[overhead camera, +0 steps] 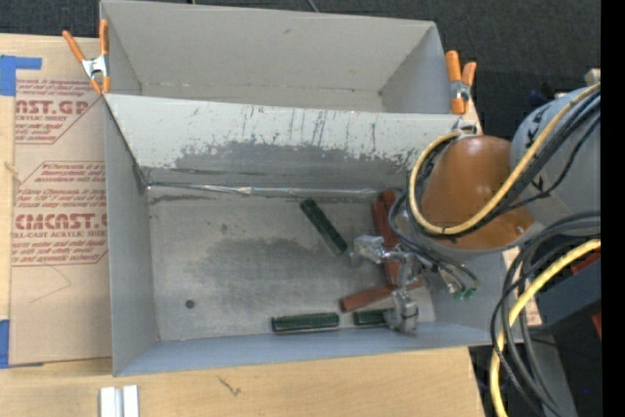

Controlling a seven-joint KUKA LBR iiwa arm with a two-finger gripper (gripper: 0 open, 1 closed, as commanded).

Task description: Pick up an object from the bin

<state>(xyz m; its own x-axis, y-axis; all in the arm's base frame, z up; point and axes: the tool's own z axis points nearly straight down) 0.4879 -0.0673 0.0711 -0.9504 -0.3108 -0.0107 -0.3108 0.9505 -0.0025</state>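
i was looking down into a grey metal bin point(132, 239) with the arm reaching in from the right. the gripper point(391, 283) sat low in the bin's near right corner, under the arm's orange cover point(474, 190) and looped cables point(422, 210).

a red-brown strip point(363, 297) lay tilted on the floor, touching or just beside the gripper. a short dark green piece point(369, 316) lay just below it. a long dark green bar point(305, 322) lay flat nearer the front wall, and another dark green bar point(323, 226) lay slanted near the middle.

i judged this to be the reach-and-grasp step, with nothing lifted yet and the red-brown strip the likeliest target. the next move called for a firm closing on one piece alone, then a straight lift clear of the corner walls.

i could not tell whether the hand was spread or pressed together, or whether it had anything pinched, because metal parts and wires crowded that spot. a second red-brown piece point(386, 208) by the right wall was partly hidden behind the cables.
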